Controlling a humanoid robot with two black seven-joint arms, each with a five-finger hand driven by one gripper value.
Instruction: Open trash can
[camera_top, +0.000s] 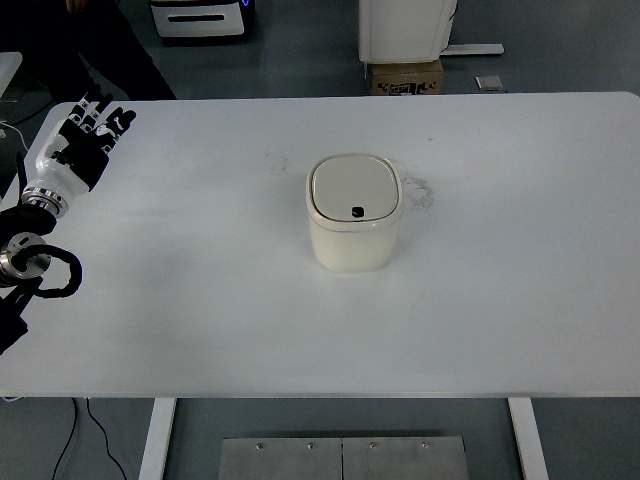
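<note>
A cream-coloured trash can (353, 213) with rounded corners stands near the middle of the white table (200, 320). Its lid (353, 189) lies flat and closed, with a small dark push button (357, 211) at the near edge. My left hand (83, 140) is over the table's far left corner, well to the left of the can, fingers stretched out and holding nothing. The right arm does not show.
A cardboard box (405, 77) and a white unit (407, 28) stand on the floor beyond the far edge of the table. Another white machine (203, 17) sits at the back left. A black cable (55, 275) loops by my left forearm.
</note>
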